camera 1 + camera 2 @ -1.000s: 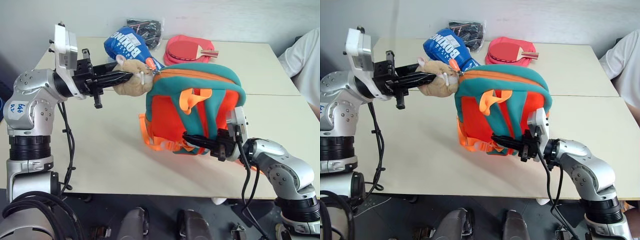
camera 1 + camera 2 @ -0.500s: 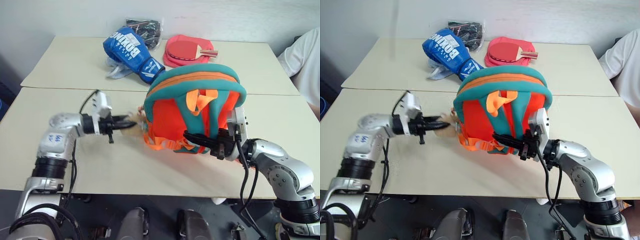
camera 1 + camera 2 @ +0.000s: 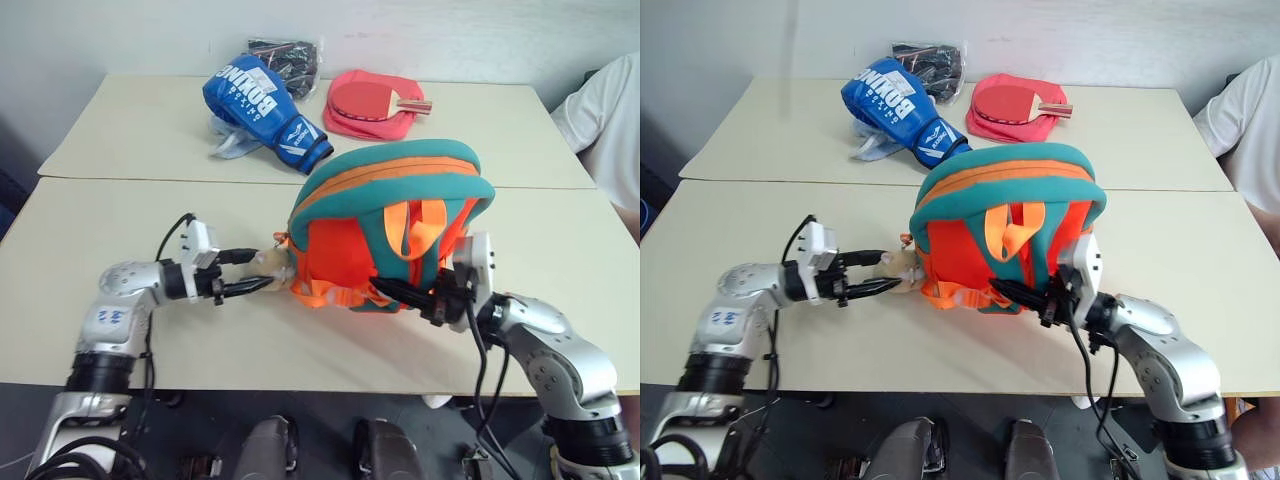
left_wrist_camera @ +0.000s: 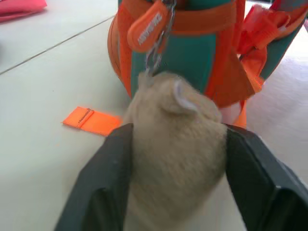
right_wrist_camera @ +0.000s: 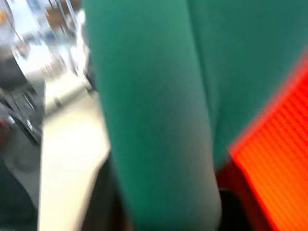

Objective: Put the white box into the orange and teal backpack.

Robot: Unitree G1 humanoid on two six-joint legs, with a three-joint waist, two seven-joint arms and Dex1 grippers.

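The orange and teal backpack [image 3: 345, 240] stands upright at the middle of the near table, zipper shut along its top. Its tan plush bear [image 4: 175, 130] hangs from the side by a small chain and rests low by the tabletop. My left gripper [image 3: 262, 271] is open, its two black fingers spread on either side of the bear. My right gripper [image 3: 386, 290] is against the backpack's near face, at the teal strap [image 5: 154, 120], which runs along it in the right wrist view. The white box is out of view.
A blue boxing glove [image 3: 262, 108], a pink paddle case [image 3: 372, 103] with a red paddle, and a black bag of cables [image 3: 288, 52] lie on the far table. A person's white sleeve [image 3: 605, 110] is at the right edge. An orange strap end [image 4: 91, 120] lies flat beside the backpack.
My left arm came down from high beside the backpack to table level with the bear, and its fingers have parted. The backpack settled lower on the table. The right arm barely moved.
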